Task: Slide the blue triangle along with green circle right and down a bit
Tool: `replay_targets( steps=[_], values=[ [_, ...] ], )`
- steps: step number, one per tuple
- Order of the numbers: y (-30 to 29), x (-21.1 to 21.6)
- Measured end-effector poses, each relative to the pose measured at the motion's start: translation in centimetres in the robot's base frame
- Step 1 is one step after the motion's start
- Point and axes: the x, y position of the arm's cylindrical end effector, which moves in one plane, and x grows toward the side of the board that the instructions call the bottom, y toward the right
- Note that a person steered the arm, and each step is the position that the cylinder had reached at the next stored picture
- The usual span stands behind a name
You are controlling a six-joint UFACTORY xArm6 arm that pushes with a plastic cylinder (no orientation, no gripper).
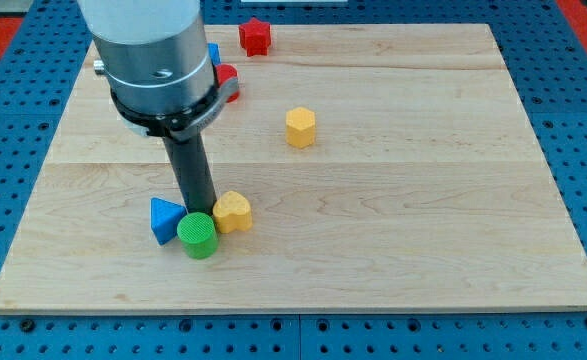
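Observation:
The blue triangle (165, 219) lies at the lower left of the wooden board (423, 200). The green circle (198, 235) touches it on its right and slightly below. A yellow heart-shaped block (233, 211) touches the green circle's upper right. My tip (198, 211) stands just above the green circle, between the blue triangle and the yellow block, close to all three. The rod rises from there to the arm's grey body at the view's top left.
A yellow hexagon (300, 127) sits near the board's middle top. A red star (255, 36) lies at the top edge. A red block (226, 80) and a blue block (213, 54) are partly hidden behind the arm's body.

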Motion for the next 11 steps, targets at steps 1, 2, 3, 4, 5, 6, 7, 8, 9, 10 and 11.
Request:
replay_targets(
  steps=[1, 2, 3, 4, 5, 6, 7, 8, 9, 10, 11],
  values=[
    [-0.7, -1.9],
    [-1.2, -5.7],
    [-5.9, -5.4],
    [-10.4, -5.0],
    [-9.2, -1.4],
    [-8.2, 3.1],
    [-6.6, 5.6],
    [-6.7, 5.6],
    [-7.9, 2.4],
    [-7.5, 0.8],
    [-3.0, 2.9]
  ],
)
